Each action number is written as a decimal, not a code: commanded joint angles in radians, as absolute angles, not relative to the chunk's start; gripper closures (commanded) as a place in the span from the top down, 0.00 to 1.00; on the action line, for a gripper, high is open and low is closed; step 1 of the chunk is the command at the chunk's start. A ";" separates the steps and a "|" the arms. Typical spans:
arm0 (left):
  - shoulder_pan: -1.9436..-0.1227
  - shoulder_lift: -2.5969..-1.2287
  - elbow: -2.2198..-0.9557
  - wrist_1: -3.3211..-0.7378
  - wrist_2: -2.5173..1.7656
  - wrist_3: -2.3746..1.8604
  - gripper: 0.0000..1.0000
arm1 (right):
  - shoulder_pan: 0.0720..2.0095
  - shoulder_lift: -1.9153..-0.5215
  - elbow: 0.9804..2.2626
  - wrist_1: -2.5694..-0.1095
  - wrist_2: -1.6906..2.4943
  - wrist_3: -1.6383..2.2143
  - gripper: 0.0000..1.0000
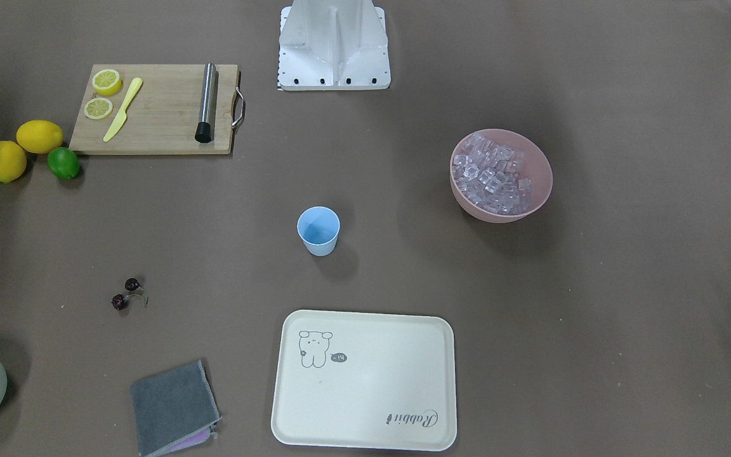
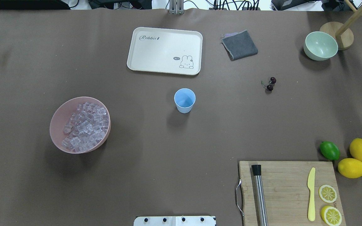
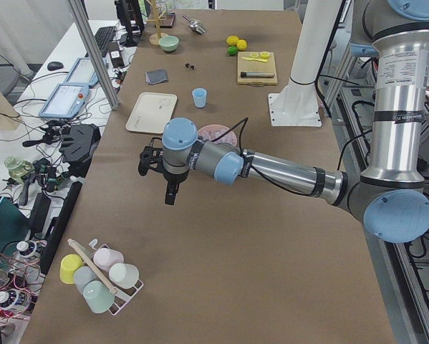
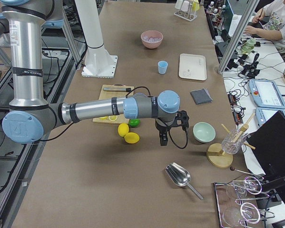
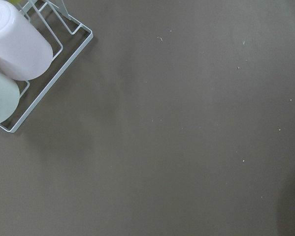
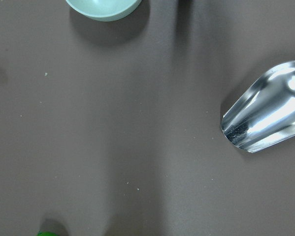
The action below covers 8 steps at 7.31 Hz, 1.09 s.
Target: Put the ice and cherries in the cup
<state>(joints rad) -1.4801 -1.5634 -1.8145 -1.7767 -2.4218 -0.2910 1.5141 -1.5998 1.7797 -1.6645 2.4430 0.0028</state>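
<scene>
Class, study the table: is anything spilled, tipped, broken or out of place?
Nothing stands out. The cup stands upright and empty. The ice is all inside the pink bowl, with none spilled. The cherries lie loose on the table, apart from the cup.

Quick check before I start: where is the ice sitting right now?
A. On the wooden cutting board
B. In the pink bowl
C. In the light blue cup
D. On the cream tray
B: the ice is all heaped in the pink bowl, while the cup stands empty in the middle of the table.
</scene>
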 commanded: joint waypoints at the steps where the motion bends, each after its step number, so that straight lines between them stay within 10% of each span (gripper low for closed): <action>1: -1.435 -1.619 -1.716 -1.802 -2.431 -0.285 0.98 | 1.519 -1.594 1.781 -1.664 2.444 0.005 1.00; 8: -1.327 -1.660 -1.845 -1.815 -2.402 -0.436 0.98 | 1.506 -1.603 1.862 -1.661 2.462 0.009 1.00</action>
<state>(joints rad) -1.3440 -1.6432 -1.8133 -1.8350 -2.3586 -0.3725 1.5091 -1.6119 1.8425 -1.6616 2.4530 0.0072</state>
